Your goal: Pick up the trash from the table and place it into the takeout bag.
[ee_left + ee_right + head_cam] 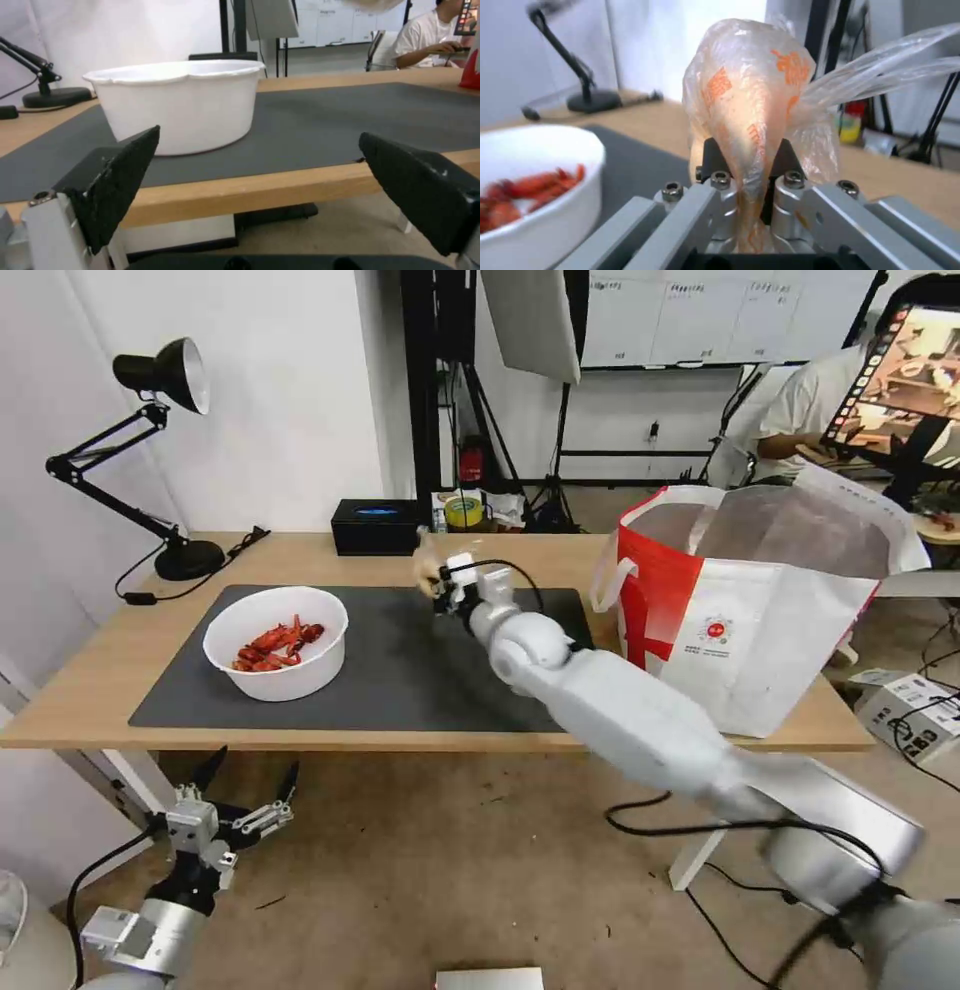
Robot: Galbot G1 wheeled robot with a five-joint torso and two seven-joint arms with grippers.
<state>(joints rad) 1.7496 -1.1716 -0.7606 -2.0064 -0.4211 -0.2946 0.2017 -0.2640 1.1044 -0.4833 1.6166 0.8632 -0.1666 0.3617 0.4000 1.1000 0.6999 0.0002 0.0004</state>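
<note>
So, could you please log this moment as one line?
right end effector: shut on knotted clear plastic bag, above grey mat | left end effector: open, in front of table

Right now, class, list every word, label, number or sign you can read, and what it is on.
No text can be read.
Takeout bag: round red logo, small print below, too small.
Knotted clear bag in the right gripper: orange print, blurred.
Whiteboard: writing too small.

Head high; wrists low, sharing bowl (276,642)
</note>
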